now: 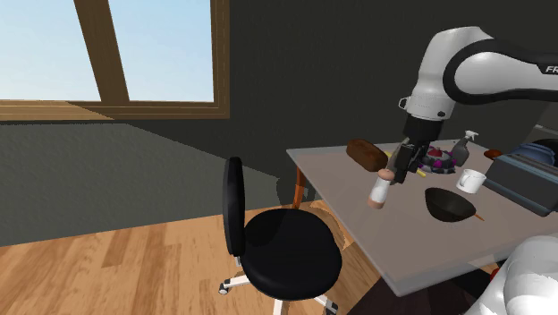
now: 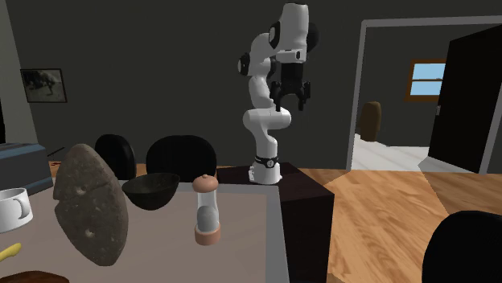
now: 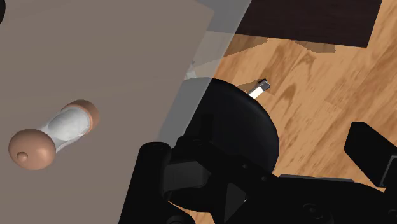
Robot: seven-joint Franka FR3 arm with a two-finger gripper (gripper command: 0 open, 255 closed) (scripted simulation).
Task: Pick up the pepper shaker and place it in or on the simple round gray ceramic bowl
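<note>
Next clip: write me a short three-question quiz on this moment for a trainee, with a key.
1. True or false: the shaker stands upright on the table.
2. The tool is: A) open; B) shut on the shaker; C) shut on nothing.
3. Fill in: on the floor beside the table stands a black ____.
Key: 1 true; 2 A; 3 chair.
</note>
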